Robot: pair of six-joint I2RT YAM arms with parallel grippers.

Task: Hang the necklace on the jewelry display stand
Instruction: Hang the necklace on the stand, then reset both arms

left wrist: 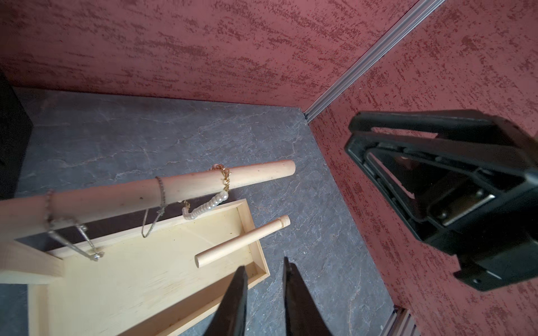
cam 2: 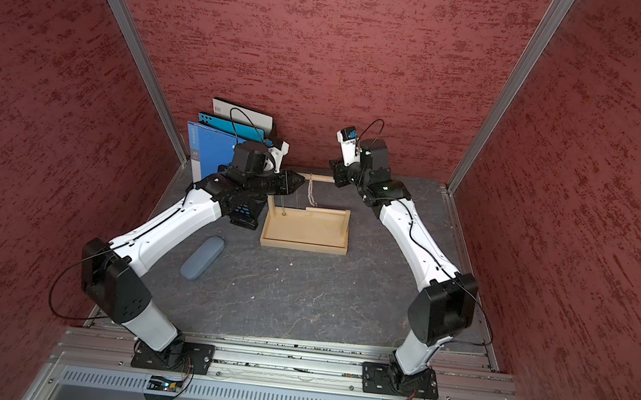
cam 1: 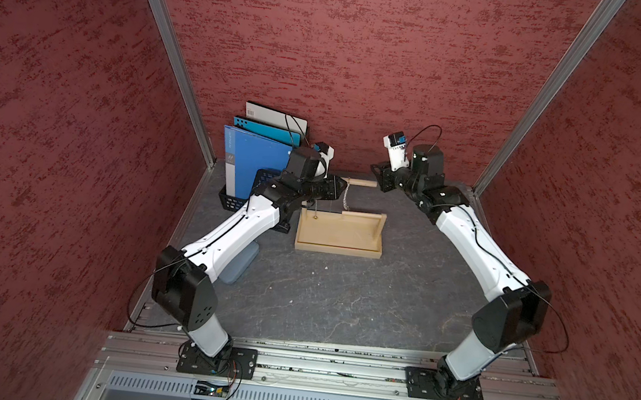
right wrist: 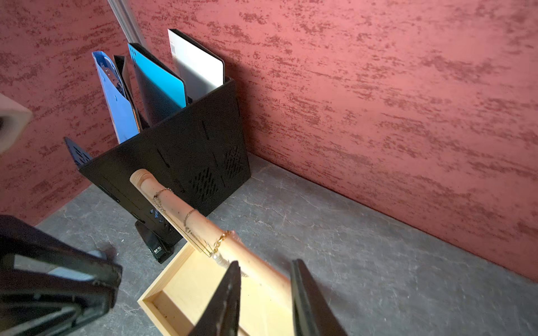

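Observation:
The jewelry display stand, of pale wood, has its tray base (cam 1: 338,248) on the dark table and a round crossbar (left wrist: 186,186) above a shorter lower rail (left wrist: 241,241). The necklace (left wrist: 203,207), pearls on a gold chain, hangs over the crossbar near its free end, also visible in the right wrist view (right wrist: 221,240). Two thin silver chains hang further along the bar. My left gripper (left wrist: 263,266) is open and empty beside the middle of the bar, close to the necklace. At the bar's free end my right gripper (right wrist: 266,263) is open, with the bar running below its jaws.
A black mesh file rack (right wrist: 189,151) with blue folders stands at the back left, close behind my left arm. On the table under the left arm lies a grey-blue case (cam 2: 202,256). Red walls close in the back and both sides.

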